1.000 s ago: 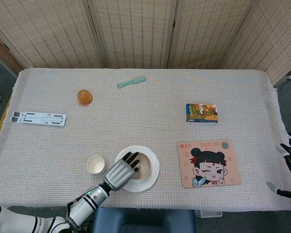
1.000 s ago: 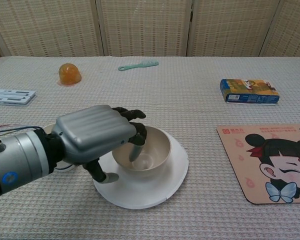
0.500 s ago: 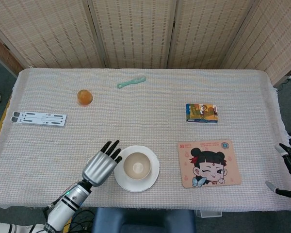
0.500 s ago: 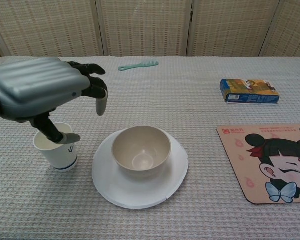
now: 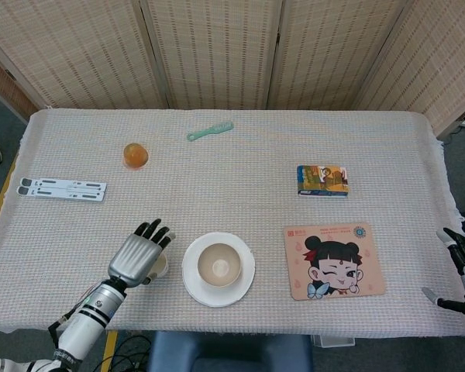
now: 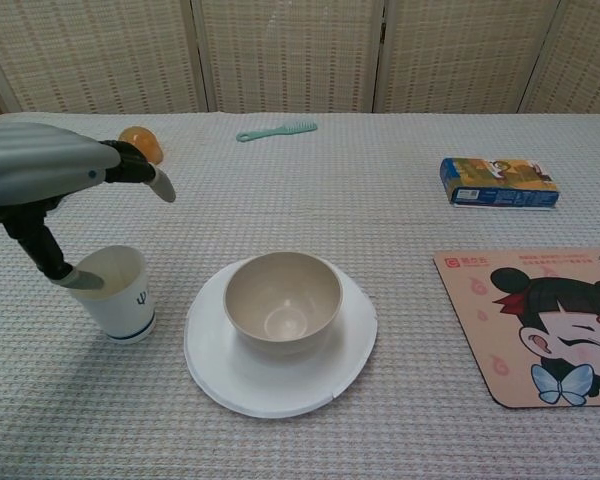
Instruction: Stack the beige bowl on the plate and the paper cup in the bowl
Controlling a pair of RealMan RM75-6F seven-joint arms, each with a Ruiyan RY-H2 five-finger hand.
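Woven screens behind, cloth-covered table (image 5: 240, 178) up front, and the first half looks sorted: bowl (image 6: 283, 301) sits centred on the plate (image 6: 352, 345). That leaves the cup (image 6: 119, 293), upright just left of the plate. Left hand (image 5: 136, 256) hangs over it with fingers spread and holding nothing, thumb (image 6: 50, 256) dipping to about the near rim; I can't tell if it's actually touching. Right hand (image 5: 461, 267) is parked off the table's right edge, fingers apart, empty as far as I can make out. My worry is the grab. Paper cups are light and squishy, so a thumb hooked on the rim could tip it over or crush the wall if the squeeze is too hard. It's also close to the plate, so a sloppy sideways sweep could knock the bowl off centre. Comb (image 5: 210, 130) and snack box (image 5: 322, 180) are well clear.
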